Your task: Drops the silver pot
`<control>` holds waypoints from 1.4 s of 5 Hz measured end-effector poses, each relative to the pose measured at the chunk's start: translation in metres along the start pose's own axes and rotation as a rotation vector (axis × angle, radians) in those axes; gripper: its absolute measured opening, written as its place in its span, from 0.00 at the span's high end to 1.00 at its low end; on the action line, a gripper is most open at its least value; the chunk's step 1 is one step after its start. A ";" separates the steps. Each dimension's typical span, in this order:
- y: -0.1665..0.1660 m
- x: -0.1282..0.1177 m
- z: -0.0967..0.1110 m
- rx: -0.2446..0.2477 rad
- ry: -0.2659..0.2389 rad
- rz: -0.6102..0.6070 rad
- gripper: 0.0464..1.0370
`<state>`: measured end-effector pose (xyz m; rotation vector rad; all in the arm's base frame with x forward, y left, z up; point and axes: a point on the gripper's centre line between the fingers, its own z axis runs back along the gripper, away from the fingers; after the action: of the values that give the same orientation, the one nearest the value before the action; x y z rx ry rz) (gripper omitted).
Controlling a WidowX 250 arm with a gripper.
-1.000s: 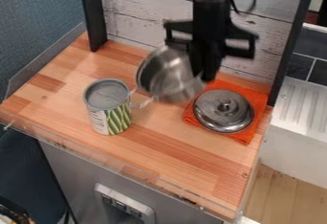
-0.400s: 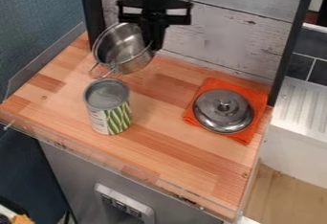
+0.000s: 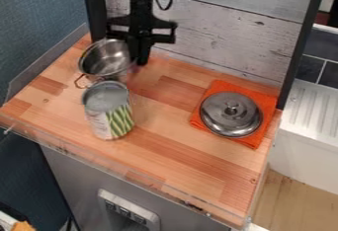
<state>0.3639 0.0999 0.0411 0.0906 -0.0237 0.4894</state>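
The pot (image 3: 105, 62) is over the back left of the surface (image 3: 178, 148), just behind the can (image 3: 109, 111), its open top showing. The tool (image 3: 141, 61) hangs right beside the pot's right side; whether it is spread or pinching, I cannot tell. The lid (image 3: 231, 114) lies on the orange cloth (image 3: 263, 96).

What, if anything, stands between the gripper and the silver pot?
Nothing visible does. The gripper is right at the side of the silver pot, on the pot's right in the picture. The can stands on the pot's camera side, out of that path.
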 end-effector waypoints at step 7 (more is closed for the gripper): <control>0.017 0.020 -0.021 0.033 -0.080 -0.010 0.50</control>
<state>0.3740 0.1261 0.0221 0.1423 -0.0933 0.4758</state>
